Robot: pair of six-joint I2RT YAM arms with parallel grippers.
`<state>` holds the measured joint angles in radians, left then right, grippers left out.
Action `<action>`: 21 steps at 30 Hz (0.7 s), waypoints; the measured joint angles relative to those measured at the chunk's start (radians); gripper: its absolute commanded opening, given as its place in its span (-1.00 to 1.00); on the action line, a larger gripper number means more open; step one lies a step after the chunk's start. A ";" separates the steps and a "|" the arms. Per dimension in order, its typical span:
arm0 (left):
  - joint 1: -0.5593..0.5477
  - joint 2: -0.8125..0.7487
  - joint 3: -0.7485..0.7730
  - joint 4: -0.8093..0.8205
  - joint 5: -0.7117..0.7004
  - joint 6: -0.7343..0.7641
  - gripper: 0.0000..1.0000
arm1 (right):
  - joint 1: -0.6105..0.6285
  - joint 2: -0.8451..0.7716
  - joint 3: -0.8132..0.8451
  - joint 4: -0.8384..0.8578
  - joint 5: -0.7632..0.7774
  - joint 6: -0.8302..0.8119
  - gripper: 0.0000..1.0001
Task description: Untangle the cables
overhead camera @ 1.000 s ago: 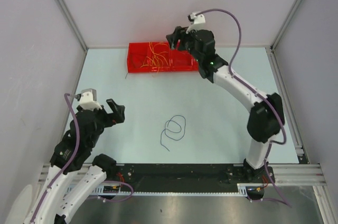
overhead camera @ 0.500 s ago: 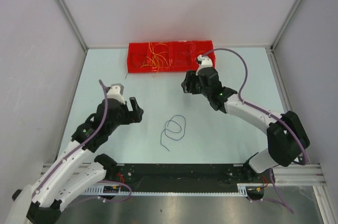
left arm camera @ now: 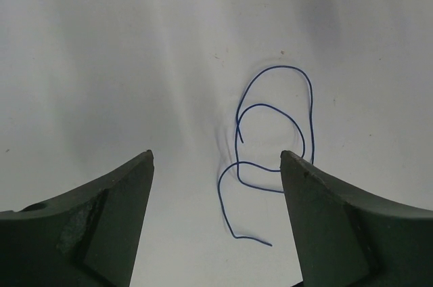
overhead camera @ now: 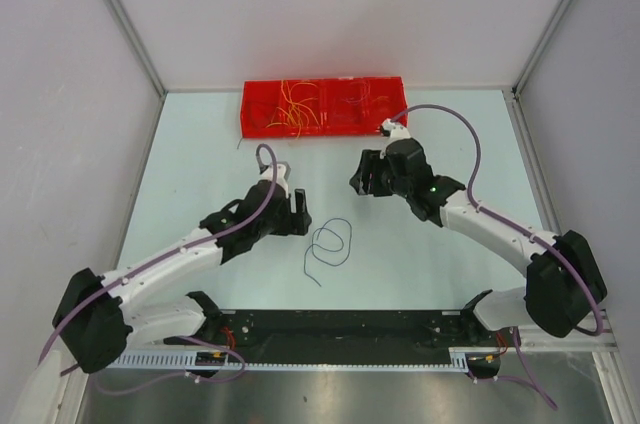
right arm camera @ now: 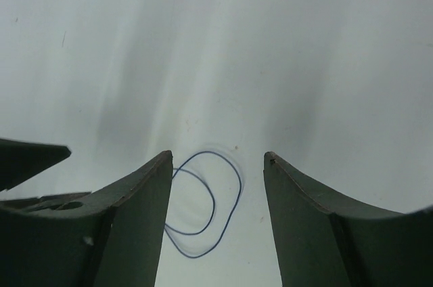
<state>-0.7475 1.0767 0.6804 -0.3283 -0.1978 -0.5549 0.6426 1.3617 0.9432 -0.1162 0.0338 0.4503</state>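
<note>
A thin navy cable (overhead camera: 349, 240) lies in loose overlapping loops on the pale table, between the two arms. My left gripper (overhead camera: 298, 214) is open and empty just left of it. In the left wrist view the cable (left arm camera: 284, 67) lies ahead of the gripper (left arm camera: 216, 155), with its tail between the fingers. My right gripper (overhead camera: 365, 176) is open and empty above and behind the cable. In the right wrist view the loops (right arm camera: 241, 186) show between the fingers of the gripper (right arm camera: 218, 154). Orange and yellow cables (overhead camera: 295, 104) lie tangled in the red tray (overhead camera: 330, 133).
The red tray stands at the far edge of the table against the back wall. A short dark bit of wire (overhead camera: 238, 144) lies by the tray's front left corner. The left gripper's finger (right arm camera: 34, 155) shows at the left of the right wrist view.
The right gripper has left the red tray and come down towards the navy cable. The left arm has reached forward and right to the cable's left side. The cable has not moved.
</note>
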 measured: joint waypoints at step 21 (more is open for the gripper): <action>-0.023 0.013 0.002 -0.020 -0.021 -0.020 0.76 | 0.138 0.220 -0.014 -0.222 -0.199 0.072 0.27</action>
<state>-0.7708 1.0901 0.6819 -0.3481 -0.2184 -0.5751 0.7811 1.5818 0.9291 -0.3382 -0.1650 0.5228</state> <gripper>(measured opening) 0.871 0.643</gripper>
